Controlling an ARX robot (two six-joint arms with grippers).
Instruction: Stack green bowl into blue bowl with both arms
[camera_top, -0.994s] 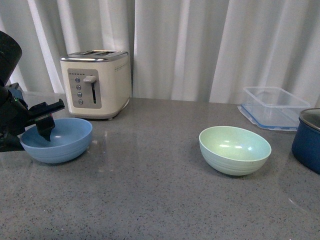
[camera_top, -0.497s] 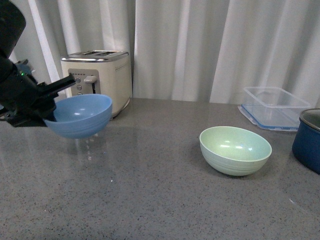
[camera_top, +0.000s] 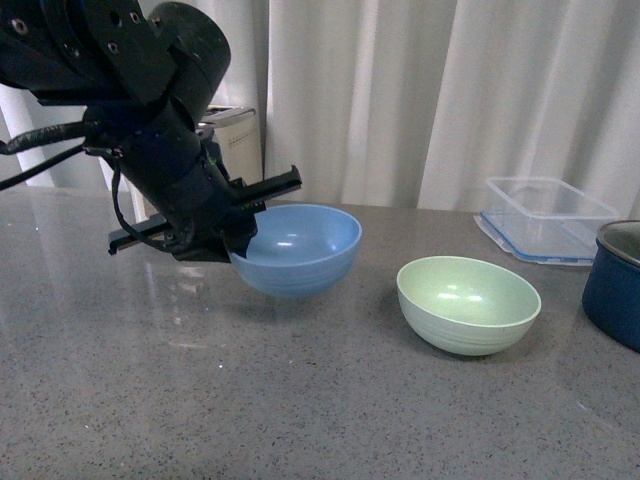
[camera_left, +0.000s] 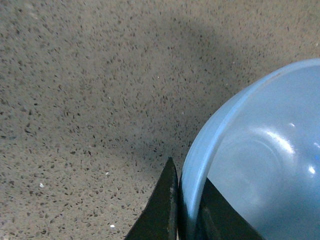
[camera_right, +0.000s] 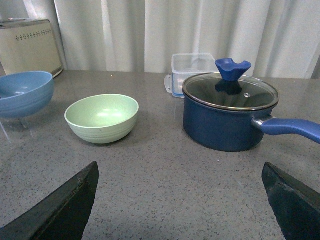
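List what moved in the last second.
The left pincer, shut on the rim of the blue bowl, lifted it off the counter and carried it toward the robot's right, close to the green bowl. The green bowl, toaster, clear box and pot stayed put.

The speckled grey countertop (camera_top: 300, 400) looks like polished stone, faintly reflective. The blue bowl (camera_top: 300, 250) and green bowl (camera_top: 468, 305) show a smooth, soft sheen. The container (camera_top: 545, 225) is clear plastic, the pot (camera_right: 220, 125) glossy.
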